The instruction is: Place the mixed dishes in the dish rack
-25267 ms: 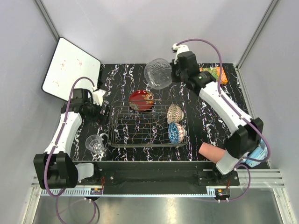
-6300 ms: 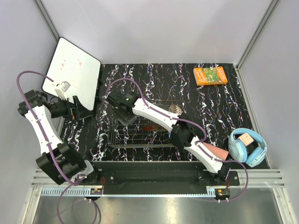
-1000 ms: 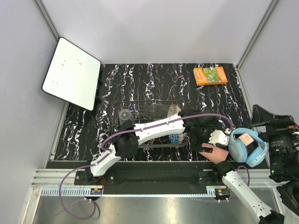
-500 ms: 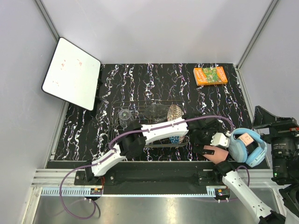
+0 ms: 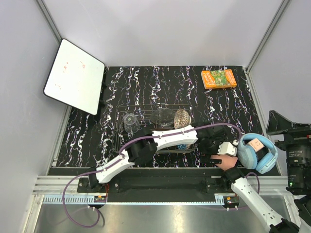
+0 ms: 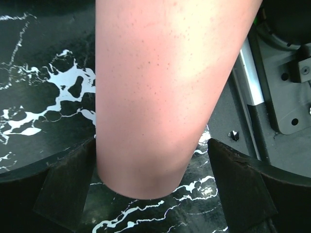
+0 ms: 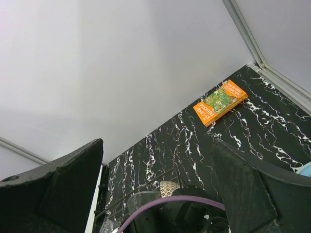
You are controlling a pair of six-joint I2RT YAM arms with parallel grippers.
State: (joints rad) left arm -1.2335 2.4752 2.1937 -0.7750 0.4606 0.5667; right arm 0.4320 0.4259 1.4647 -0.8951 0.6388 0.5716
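My left gripper (image 6: 151, 144) stands wide open and straddles the salmon-pink cup (image 6: 165, 73). The cup lies on its side at the near right corner of the table (image 5: 146, 82), between the dish rack (image 5: 145, 121) and the blue headphones (image 5: 257, 154). In the wrist view my fingers (image 6: 68, 184) flank the cup's body, one on each side. I cannot tell whether they brush it, but I grip nothing yet.

The cup's long axis runs straight away from my palm. Its narrow closed end points at me and the wall widens toward the far end, so my jaws cross that axis near the base. I judge the coming move turns on this: a squeeze here should catch the round body across its narrow part. The tapered wall may slip off the pads if I close too near the end.

My right gripper (image 7: 155, 191) is open and empty too, held high beyond the table's right edge and well apart from the cup, so the left is plainly the nearer. The rack lies to the cup's left, toward the table's middle, with a clear glass cup (image 5: 130, 122), a clear glass bowl (image 5: 163, 116) and a beige-brown patterned bowl (image 5: 181, 118) along its far side.
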